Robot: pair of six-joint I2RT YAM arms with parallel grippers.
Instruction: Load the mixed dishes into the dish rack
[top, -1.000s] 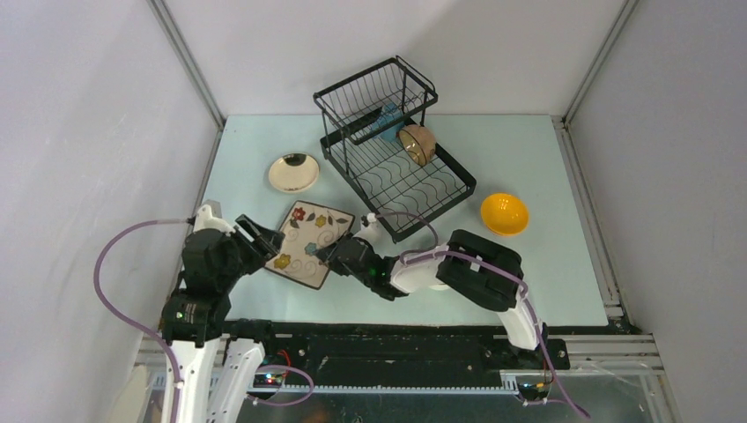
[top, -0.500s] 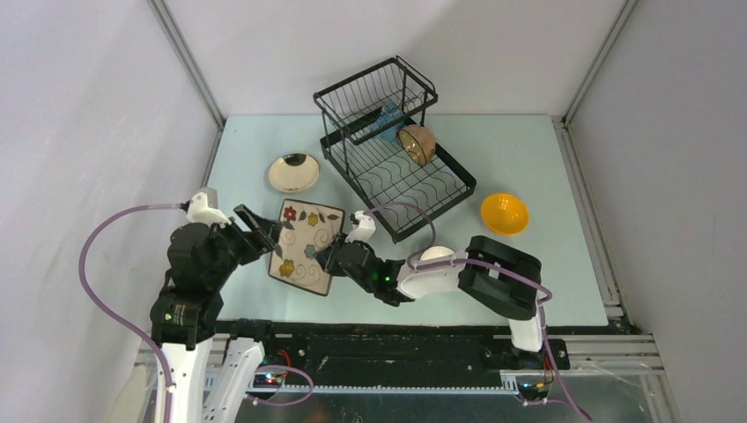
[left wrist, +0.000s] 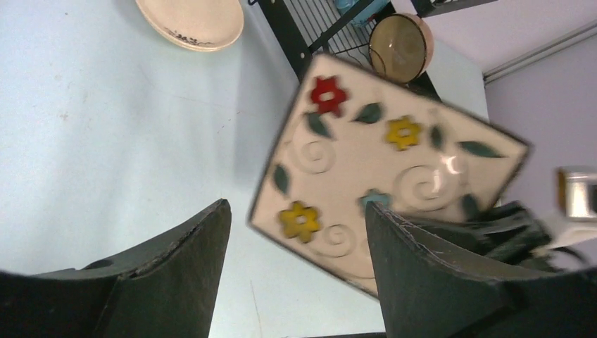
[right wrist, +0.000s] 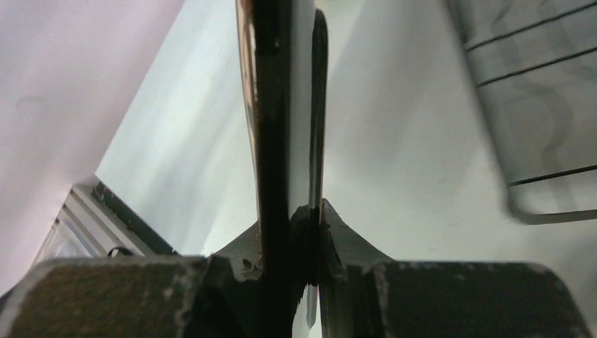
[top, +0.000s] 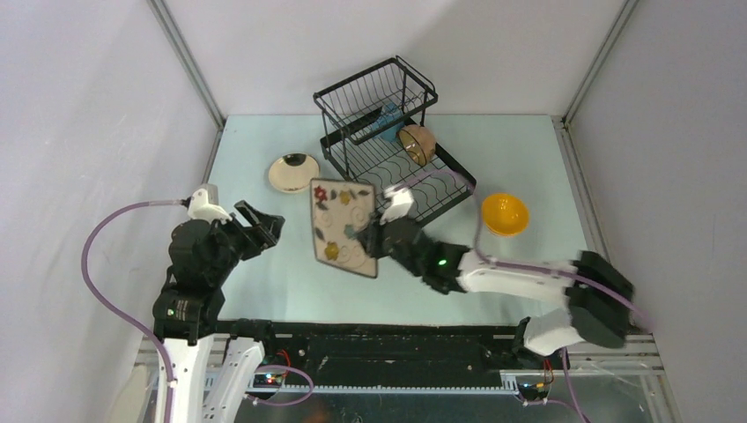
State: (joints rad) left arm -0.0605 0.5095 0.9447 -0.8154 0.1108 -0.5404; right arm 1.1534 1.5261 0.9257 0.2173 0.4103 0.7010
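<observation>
Right gripper (top: 377,240) is pinched on one edge of the square plate (top: 342,227). The right wrist view shows that edge wedged between the two fingers, which are closed hard on it. The plate hangs clear of the counter (top: 264,282), tilted, its flowered face turned toward the left arm and its back toward the right arm.

The left gripper (top: 258,220) stands spread wide with nothing in it, apart from the plate. Its own camera looks between the fingers straight at the flowered face.

The rack (top: 414,176) lies beyond the plate and to its right, and its near corner is close behind the right gripper. The right arm is plainly the nearer one and already has the load. A brown bowl (top: 417,144) leans at the far end of the lower tray, and a blue mug (top: 388,122) sits under the raised basket. The near stretch of slots looks free. A round plate (top: 293,172) and a yellow bowl (top: 505,212) wait on the counter on either side of the rack.

The step in hand looks like carrying the plate to the lower tray. In the top view the plate's edge runs roughly near to far, while the tray lies on a diagonal. The wrist will likely need to turn so the plate drops edge-first between the wires. It should clear the tray's near rim and stop short of the bowl.
</observation>
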